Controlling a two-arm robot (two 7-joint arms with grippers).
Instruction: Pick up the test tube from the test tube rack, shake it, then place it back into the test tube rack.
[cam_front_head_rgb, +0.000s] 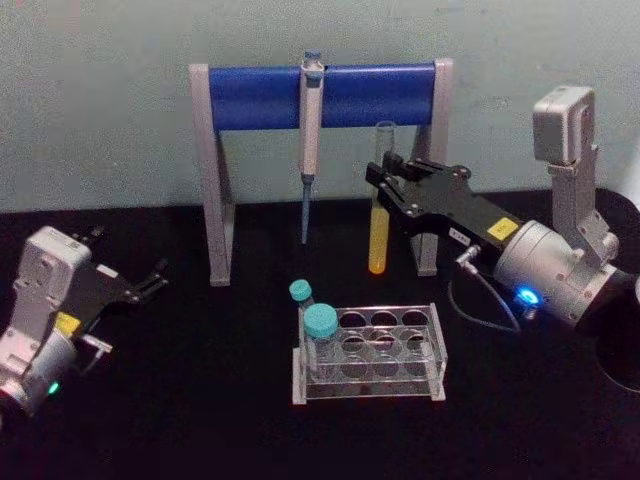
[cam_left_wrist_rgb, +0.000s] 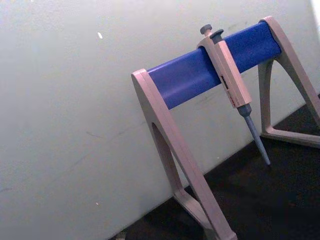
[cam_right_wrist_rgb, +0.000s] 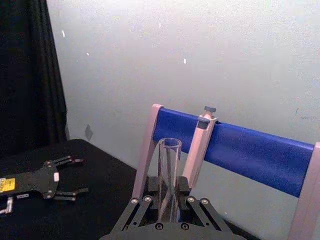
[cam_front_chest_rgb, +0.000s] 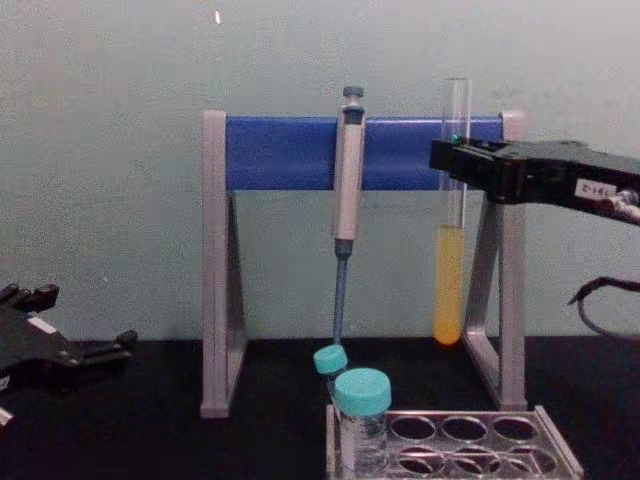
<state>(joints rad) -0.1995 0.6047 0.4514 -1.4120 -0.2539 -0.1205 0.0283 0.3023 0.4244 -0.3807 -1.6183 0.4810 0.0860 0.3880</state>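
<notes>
My right gripper (cam_front_head_rgb: 387, 182) is shut on the test tube (cam_front_head_rgb: 380, 205), gripping its upper part and holding it upright in the air in front of the pipette stand. Yellow-orange liquid fills the lower part of the test tube (cam_front_chest_rgb: 449, 285), whose bottom hangs well above the test tube rack (cam_front_chest_rgb: 556, 445). In the right wrist view the clear test tube (cam_right_wrist_rgb: 169, 170) stands between the fingers of my right gripper (cam_right_wrist_rgb: 168, 202). The test tube rack (cam_front_head_rgb: 437, 352) rests on the black table, below the tube and slightly nearer me. At the table's left, my left gripper (cam_front_head_rgb: 155, 280) lies parked and open.
Two teal-capped tubes (cam_front_head_rgb: 320, 325) stand at the rack's left end. Behind, the grey-and-blue pipette stand (cam_front_head_rgb: 262, 96) holds a hanging pipette (cam_front_head_rgb: 311, 130) just left of the held tube. A pale wall closes the back.
</notes>
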